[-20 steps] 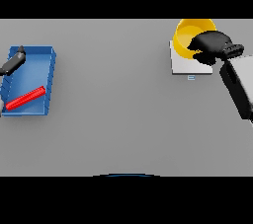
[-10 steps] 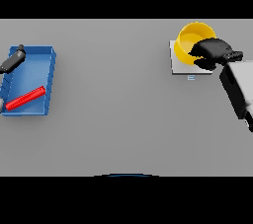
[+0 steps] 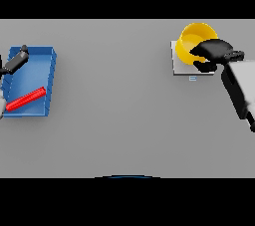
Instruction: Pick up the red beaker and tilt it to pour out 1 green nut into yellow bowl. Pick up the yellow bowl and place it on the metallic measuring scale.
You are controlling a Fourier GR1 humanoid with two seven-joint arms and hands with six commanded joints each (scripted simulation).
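The yellow bowl (image 3: pixel 193 41) sits on the metallic scale (image 3: pixel 180 66) at the far right of the table. My right hand (image 3: pixel 215 50) reaches in from the right over the bowl's near right rim. Its fingers lie over the rim and the thumb curls below, so it pinches the bowl. The red beaker (image 3: pixel 26 99) lies on its side in the blue tray (image 3: pixel 44 73) at the far left. My left hand (image 3: pixel 16 61) hovers over the tray's far left corner with straight fingers, apart from the beaker. No green nut shows.
The grey table stretches wide between the tray and the scale. A small blue display mark (image 3: pixel 192 77) sits on the scale's near edge. My right forearm (image 3: pixel 240 89) slants in from the right edge.
The right hand and forearm shifted slightly right and toward me, and more of the bowl's inside now shows. The left hand shifted slightly further in over the tray; the tray and beaker have not moved.
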